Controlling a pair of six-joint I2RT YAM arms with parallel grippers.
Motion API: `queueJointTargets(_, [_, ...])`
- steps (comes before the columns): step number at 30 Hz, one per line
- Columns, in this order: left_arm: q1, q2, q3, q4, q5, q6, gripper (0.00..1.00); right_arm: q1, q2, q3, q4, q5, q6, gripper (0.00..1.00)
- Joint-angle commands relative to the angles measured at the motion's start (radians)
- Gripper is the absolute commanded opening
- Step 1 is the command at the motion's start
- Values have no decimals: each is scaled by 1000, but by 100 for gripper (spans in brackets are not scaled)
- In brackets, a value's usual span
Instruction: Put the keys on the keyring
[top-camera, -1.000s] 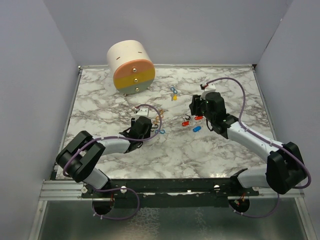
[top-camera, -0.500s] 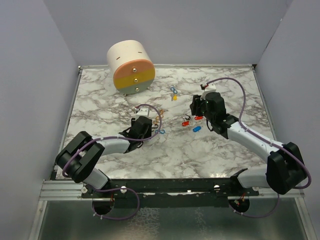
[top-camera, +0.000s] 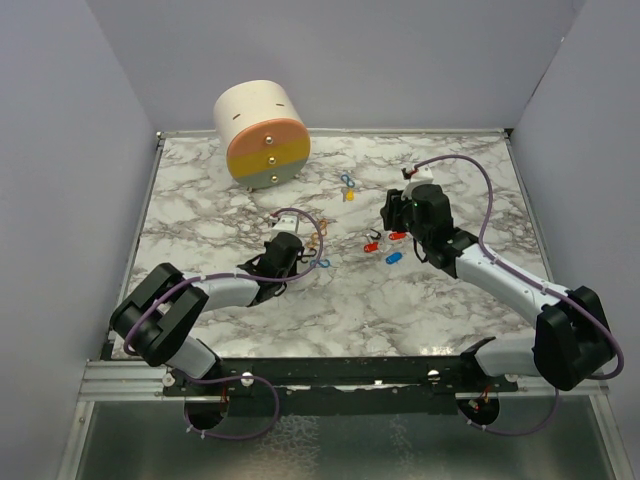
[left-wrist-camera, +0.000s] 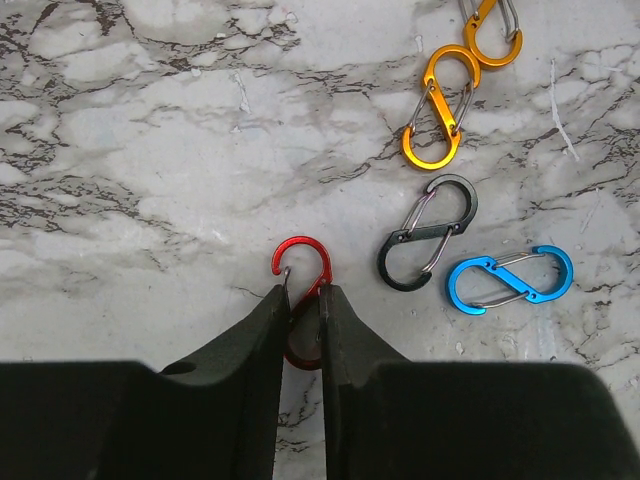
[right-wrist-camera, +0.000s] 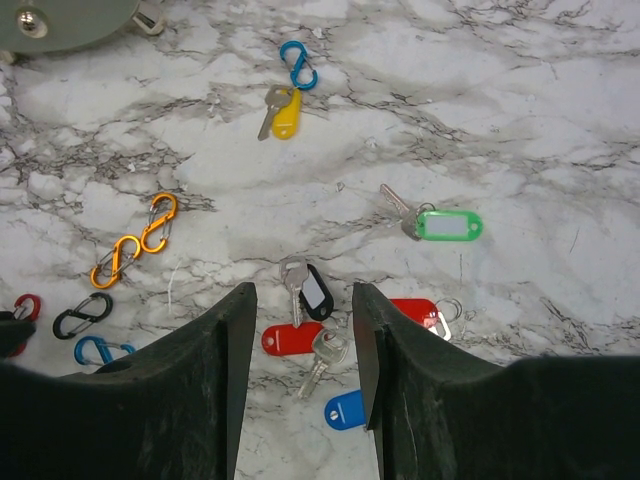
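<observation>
Right gripper (right-wrist-camera: 302, 292) barely shifted; keys (right-wrist-camera: 317, 295) lie between its parted fingers.

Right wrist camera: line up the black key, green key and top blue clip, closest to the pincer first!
1. Black key, seen between the right pincer fingers.
2. Green key, off to the right.
3. Blue clip, far up top.

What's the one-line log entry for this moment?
left gripper: shut on red clip | right gripper: open over keys | key grasp: not yet
</observation>
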Motion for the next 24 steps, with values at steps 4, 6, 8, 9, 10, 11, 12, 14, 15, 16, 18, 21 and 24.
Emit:
queueJointTargets(4, [1, -8, -19, -71, 45, -13, 0, 1, -21, -10, 5, 31, 14, 43])
queueJointTargets(6, [1, -6, -17, -71, 47, -13, 0, 1, -18, -8, 6, 32, 14, 43])
queueJointTargets(8, [1, -10, -15, -70, 48, -11, 0, 1, -16, -7, 5, 34, 14, 43])
queueJointTargets(9, [1, -12, -15, -69, 50, -10, 0, 1, -16, -7, 5, 33, 14, 43])
queueJointTargets(10, [1, -12, -13, -69, 51, -8, 0, 1, -17, -6, 3, 33, 15, 43])
queueJointTargets(11, [1, -10, -11, -73, 53, -7, 0, 1, -18, -7, 3, 33, 14, 43])
queueJointTargets(12, [1, -4, -7, -77, 55, -4, 0, 1, -19, -8, 3, 33, 14, 43])
queueJointTargets(14, [1, 11, 4, -86, 60, -2, 4, 1, -21, -9, 3, 36, 14, 42])
queueJointTargets(15, [1, 21, 8, -92, 63, -2, 11, 0, -22, -8, 3, 36, 14, 42])
queueJointTargets(16, [1, 29, 12, -95, 66, -2, 17, 1, -22, -8, 3, 35, 14, 42])
queueJointTargets(18, [1, 41, 15, -97, 70, -2, 25, 1, -21, -9, 3, 36, 14, 42])
queueJointTargets(21, [1, 42, 13, -100, 68, -3, 36, 1, -22, -8, 3, 35, 14, 42])
queueJointTargets(24, [1, 36, 11, -106, 62, -3, 42, 1, -20, -8, 3, 36, 14, 42])
